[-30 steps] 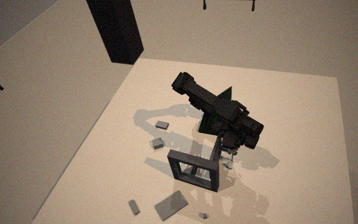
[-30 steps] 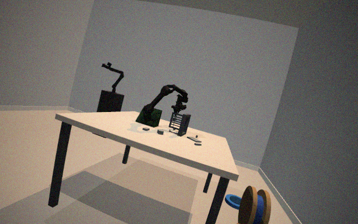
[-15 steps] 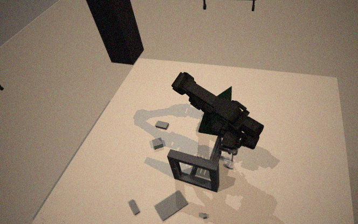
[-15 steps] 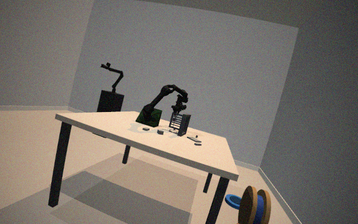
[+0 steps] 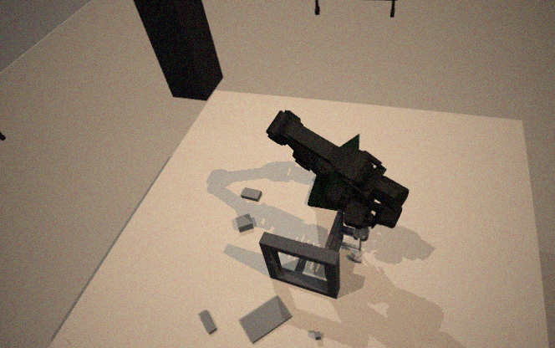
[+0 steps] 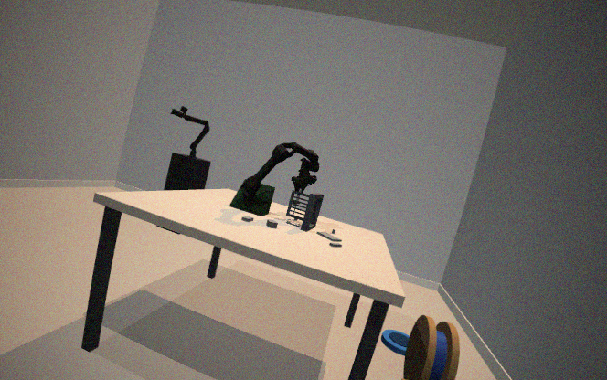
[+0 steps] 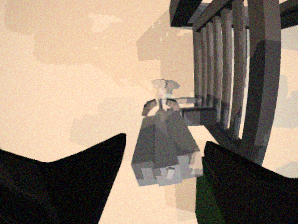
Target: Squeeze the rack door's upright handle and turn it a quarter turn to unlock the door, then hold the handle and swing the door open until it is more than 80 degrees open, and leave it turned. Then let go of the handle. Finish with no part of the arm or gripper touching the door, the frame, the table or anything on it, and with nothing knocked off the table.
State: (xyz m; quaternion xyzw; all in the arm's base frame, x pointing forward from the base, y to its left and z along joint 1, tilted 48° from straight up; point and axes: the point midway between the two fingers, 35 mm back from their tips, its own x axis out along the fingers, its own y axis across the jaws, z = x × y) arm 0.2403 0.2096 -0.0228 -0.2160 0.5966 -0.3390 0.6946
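Rack door (image 5: 334,234) (image 6: 299,205) (image 7: 263,75) stands swung out from the rack frame (image 5: 298,248) (image 6: 314,212), pointing toward twelve o'clock from the frame's right corner in the top view. Its handle (image 5: 362,234) (image 7: 164,135) sits on the door's three o'clock side there. Fingers apart, the end effector (image 6: 299,189) (image 7: 165,143) straddles the handle in the wrist view, a visible gap at nine o'clock; contact at three o'clock I can't judge. On the table (image 5: 460,188) (image 6: 256,253), a broad slab (image 5: 265,319) (image 6: 329,236) lies near the frame, around seven o'clock from above.

Blue spool (image 6: 440,355) (wooden-flanged) on floor.
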